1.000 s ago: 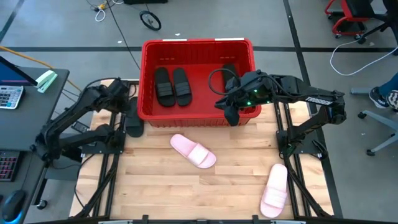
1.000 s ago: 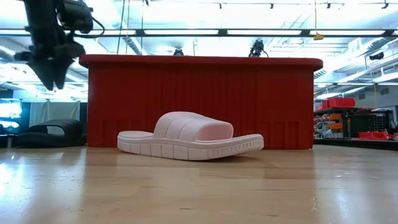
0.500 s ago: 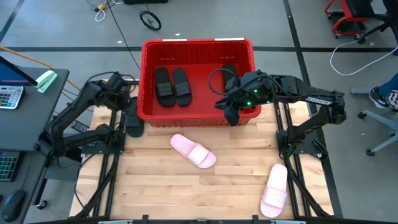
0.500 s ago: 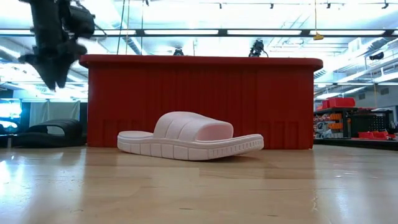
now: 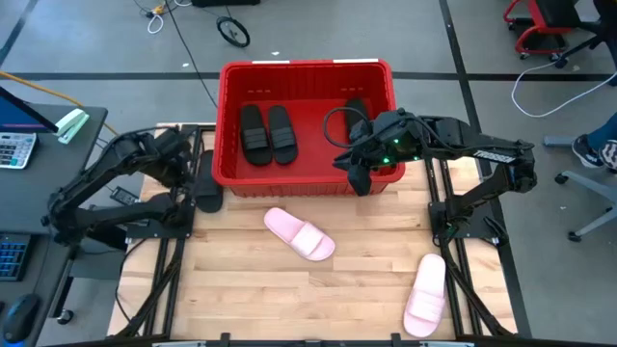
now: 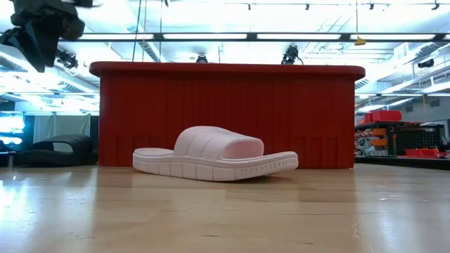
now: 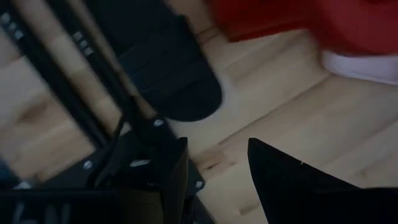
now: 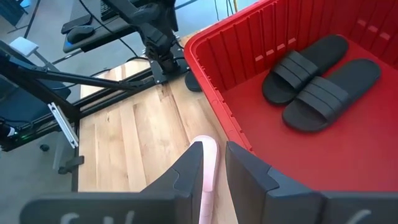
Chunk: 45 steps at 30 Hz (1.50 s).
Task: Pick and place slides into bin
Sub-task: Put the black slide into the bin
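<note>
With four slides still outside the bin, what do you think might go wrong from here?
1. The matte black slide lies between the large red plastic bin and the left arm's frame, so the open left claw above it may bump either when descending.
2. The right claw hangs over the bin's near rim; dropping toward the near pale pink slide could clip it.
3. The far pale pink slide sits near the table's corner and might get pushed off.

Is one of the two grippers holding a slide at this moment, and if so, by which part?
Nothing is held. The left gripper is open above the table beside a black slide. The right gripper is empty over the bin rim.
</note>
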Tool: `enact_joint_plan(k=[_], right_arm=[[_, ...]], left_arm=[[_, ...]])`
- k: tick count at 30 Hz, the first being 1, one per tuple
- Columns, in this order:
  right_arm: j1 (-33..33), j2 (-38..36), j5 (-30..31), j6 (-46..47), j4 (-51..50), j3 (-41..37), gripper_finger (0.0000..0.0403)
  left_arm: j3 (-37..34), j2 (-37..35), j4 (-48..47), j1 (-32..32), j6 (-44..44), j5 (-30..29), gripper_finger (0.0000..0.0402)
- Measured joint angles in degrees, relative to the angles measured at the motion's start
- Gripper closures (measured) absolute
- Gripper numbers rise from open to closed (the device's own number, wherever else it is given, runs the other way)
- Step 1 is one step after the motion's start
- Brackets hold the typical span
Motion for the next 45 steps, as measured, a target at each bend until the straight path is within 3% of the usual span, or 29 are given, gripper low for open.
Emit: enact_joint_plan(k=[8,17,21,26,31,45], right_arm=[[0.00,0.00,0.02,-0.12,0.00,0.00,0.0328],[0.00,0.01,0.00,-0.13,0.00,0.00,0.0328],[0.00,0.00,0.02,-0.40,0.00,0.00,0.0328],[0.01,0.00,0.00,-0.44,0.02,0.00,0.0328],[0.00,0.00,0.01,-0.50,0.02,0.00,0.0328],[0.02,0.00,0.00,-0.56,-1.73,0.00,0.0328]], left_arm=[[0.06,1.79,5.89,-12.18,0.07,-1.33,0.0230],[0.06,6.31,3.92,-30.29,-0.06,-0.98,0.0230],[0.06,10.80,6.60,-39.29,-0.36,-4.66,0.0230],[0.06,18.58,6.88,-48.45,-4.45,-16.07,0.0230],[0.06,25.51,3.15,-52.81,-13.08,-25.06,0.0230],[0.06,40.43,9.22,-62.56,-25.61,-23.70,0.0230]])
